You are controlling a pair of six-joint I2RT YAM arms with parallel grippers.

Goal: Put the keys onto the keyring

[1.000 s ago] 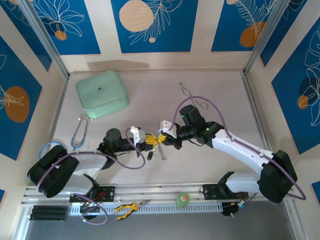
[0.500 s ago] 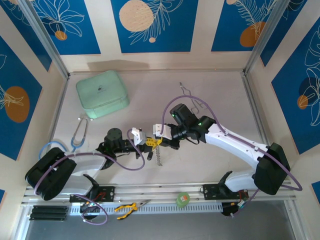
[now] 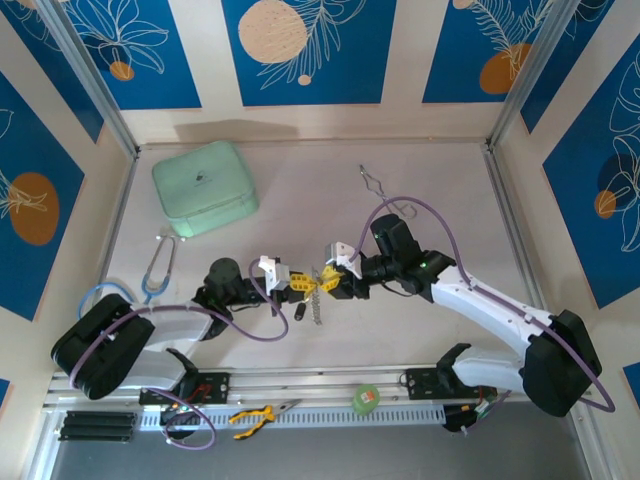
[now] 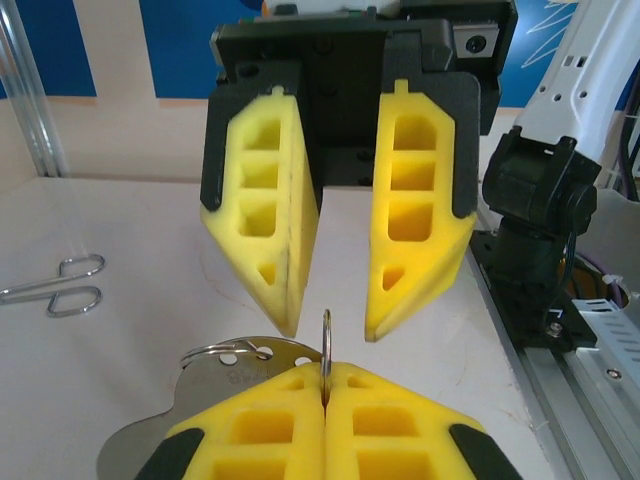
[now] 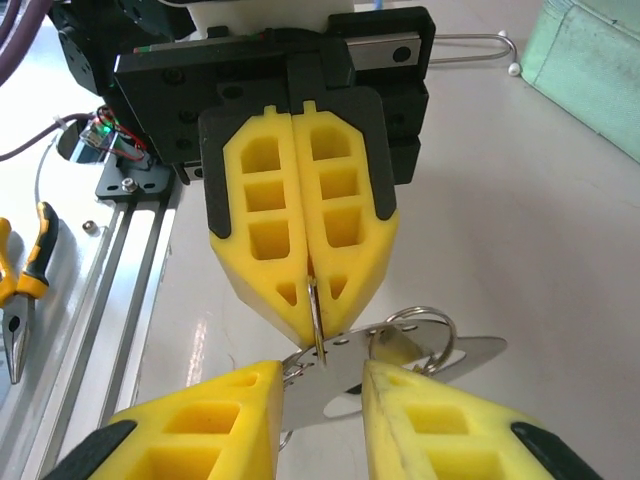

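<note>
Pale silvery wire keyring [image 4: 326, 345], held edge-on above the pale table's [image 3: 300, 200] middle, toward its near edge.
Yellow-padded left gripper [image 3: 295, 284] clamps the loop; yellow-padded right gripper [image 3: 330, 283] gapes around it and should likely close squarely, without twisting. Short metal link chain [image 3: 318, 308] dangles. Keys too small to identify; flat silvery tag [image 5: 470, 350] partly covered.

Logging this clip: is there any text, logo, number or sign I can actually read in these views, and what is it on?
No text is readable.
On the mint-green case: a small dark mark on the lid, too small to read.
On the flat metal tag by the keyring clamped in the left gripper: no legible engraving.
On the wall panels: leaf and circle patterns, no words.
</note>
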